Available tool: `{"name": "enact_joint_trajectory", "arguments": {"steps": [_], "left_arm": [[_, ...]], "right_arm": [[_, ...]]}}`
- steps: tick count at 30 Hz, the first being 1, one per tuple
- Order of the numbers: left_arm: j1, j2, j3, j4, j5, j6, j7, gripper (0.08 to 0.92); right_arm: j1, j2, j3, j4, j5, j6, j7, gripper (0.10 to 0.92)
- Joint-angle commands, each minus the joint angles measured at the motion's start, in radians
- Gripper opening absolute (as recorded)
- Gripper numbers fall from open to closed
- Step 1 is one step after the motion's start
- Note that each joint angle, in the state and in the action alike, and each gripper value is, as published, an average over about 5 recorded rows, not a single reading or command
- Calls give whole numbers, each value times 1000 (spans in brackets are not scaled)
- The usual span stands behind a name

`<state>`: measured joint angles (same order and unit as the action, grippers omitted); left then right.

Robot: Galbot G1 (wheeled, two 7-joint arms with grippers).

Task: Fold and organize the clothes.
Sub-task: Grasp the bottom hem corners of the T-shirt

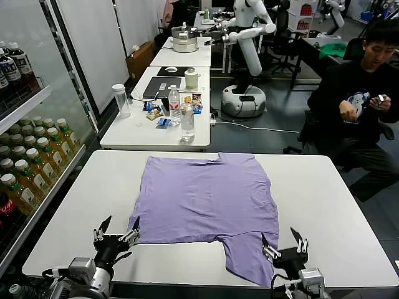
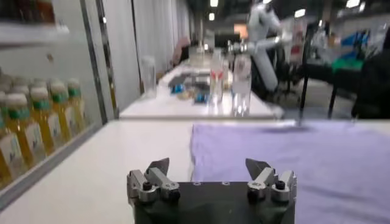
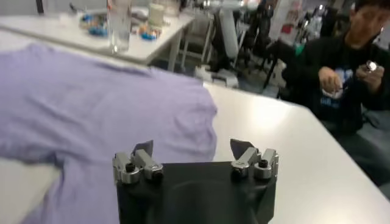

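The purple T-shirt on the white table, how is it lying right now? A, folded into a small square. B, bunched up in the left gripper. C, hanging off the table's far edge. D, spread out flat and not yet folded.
D: the purple T-shirt lies spread flat on the white table, with the left gripper and right gripper both open and empty at the near edge.

The head camera looks forward and down over the whole white surface (image 1: 324, 187) from its near edge. Each wrist camera sits low, just behind its own jaws, facing away across the surface toward the far room. All three share the purple T-shirt (image 1: 209, 199).
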<state>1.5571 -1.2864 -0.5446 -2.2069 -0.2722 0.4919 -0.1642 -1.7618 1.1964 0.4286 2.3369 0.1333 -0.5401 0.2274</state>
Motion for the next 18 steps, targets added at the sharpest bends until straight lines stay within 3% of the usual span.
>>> {"name": "enact_joint_trajectory", "arguments": {"steps": [1,18], "left_arm": [[-84,46,14,152,-44,92,-43,823],[-61,24,53,141,-69,91,-43,823]], "right_arm": [[-83,11,-4,-4,-21,-28,2,823],[-73,20,-28,-87,45,-10,11,817]]}}
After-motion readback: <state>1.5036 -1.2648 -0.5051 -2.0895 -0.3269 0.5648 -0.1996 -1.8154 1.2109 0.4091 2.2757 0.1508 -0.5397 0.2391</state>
